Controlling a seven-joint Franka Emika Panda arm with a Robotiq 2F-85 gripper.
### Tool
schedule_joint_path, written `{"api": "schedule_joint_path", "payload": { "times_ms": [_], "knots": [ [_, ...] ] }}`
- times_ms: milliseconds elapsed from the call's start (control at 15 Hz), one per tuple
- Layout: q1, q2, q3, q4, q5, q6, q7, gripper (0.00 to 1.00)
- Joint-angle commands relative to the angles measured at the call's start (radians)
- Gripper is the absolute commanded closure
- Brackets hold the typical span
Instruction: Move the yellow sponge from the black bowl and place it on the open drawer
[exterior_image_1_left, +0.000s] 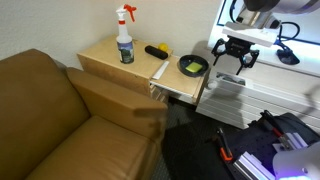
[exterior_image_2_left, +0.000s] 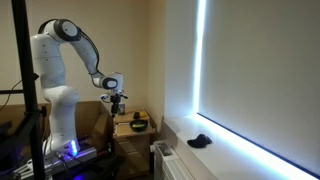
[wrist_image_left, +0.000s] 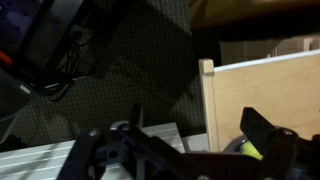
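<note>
Above the white radiator (exterior_image_1_left: 235, 98), just beside the drawer (exterior_image_1_left: 180, 88), hangs the gripper (exterior_image_1_left: 232, 60), its fingers (exterior_image_1_left: 220, 64) spread wide and holding nothing. The wrist view agrees: the fingers (wrist_image_left: 272, 142) stand far apart, and a bit of the sponge (wrist_image_left: 245, 148) shows between them, past the drawer's wooden wall. The sponge (exterior_image_1_left: 190, 65) lies in the bowl (exterior_image_1_left: 204, 66), which sits at the drawer's far end; whether inside the drawer or just behind it, I cannot tell. In an exterior view the gripper (exterior_image_2_left: 117, 101) is higher than the bowl (exterior_image_2_left: 138, 127) and apart from it. On the cabinet's surface (exterior_image_1_left: 100, 58) stand a spray bottle (exterior_image_1_left: 125, 40), a black object and a yellow one (exterior_image_1_left: 157, 50). A brown couch (exterior_image_1_left: 60, 120) fills the foreground.
</note>
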Motion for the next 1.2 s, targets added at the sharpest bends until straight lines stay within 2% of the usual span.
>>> {"api": "schedule_joint_path", "payload": {
  "times_ms": [0,200,333,467,533,800,867,933,1067,1133],
  "knots": [
    [-0.014,0.206,-0.03,0.123,-0.015,0.16,0.153,0.0],
    [0.014,0.309,-0.079,0.222,-0.173,0.282,0.378,0.0],
    [0.064,0.373,-0.13,0.303,-0.268,0.276,0.47,0.0],
    [0.105,0.389,-0.155,0.341,-0.275,0.259,0.499,0.0],
    [0.094,0.355,-0.157,0.293,-0.238,0.269,0.448,0.0],
    [0.121,0.415,-0.174,0.345,-0.246,0.282,0.45,0.0],
    [0.092,0.482,-0.148,0.384,-0.174,0.294,0.392,0.0],
    [-0.038,0.52,0.0,0.399,-0.034,0.331,0.265,0.0],
    [-0.139,0.586,0.147,0.464,0.139,0.345,0.116,0.0],
    [-0.217,0.629,0.228,0.504,0.197,0.34,0.032,0.0]
  ]
}}
